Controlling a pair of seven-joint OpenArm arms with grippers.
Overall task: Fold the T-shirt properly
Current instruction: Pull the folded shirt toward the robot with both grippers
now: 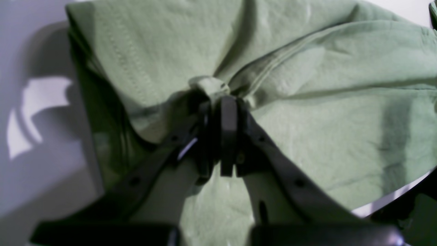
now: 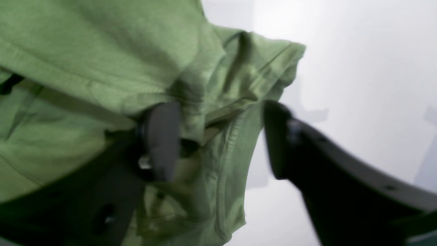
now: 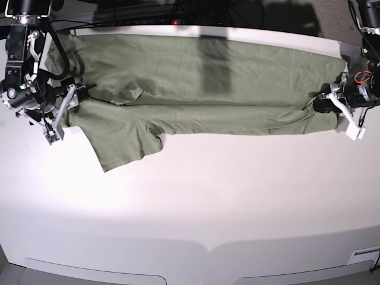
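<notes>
The green T-shirt (image 3: pixel 208 89) lies stretched across the far part of the white table (image 3: pixel 190 208), folded lengthwise, with one sleeve (image 3: pixel 124 145) sticking out toward the front. At the right end of the shirt in the base view, my left gripper (image 3: pixel 328 104) is shut on a bunched edge of the cloth (image 1: pixel 324 119). The left wrist view shows the left gripper (image 1: pixel 223 102) pinching a small wad of fabric. At the shirt's other end my right gripper (image 3: pixel 64 113) stands open. In the right wrist view the right gripper (image 2: pixel 218 140) has its jaws wide apart, with the shirt's hem (image 2: pixel 225 164) hanging loose against one finger (image 2: pixel 162 140).
Dark cables and equipment (image 3: pixel 196 12) run behind the table's far edge. Both arm bases stand at the far corners. A broad stretch of white tabletop reaches toward the front edge (image 3: pixel 208 246).
</notes>
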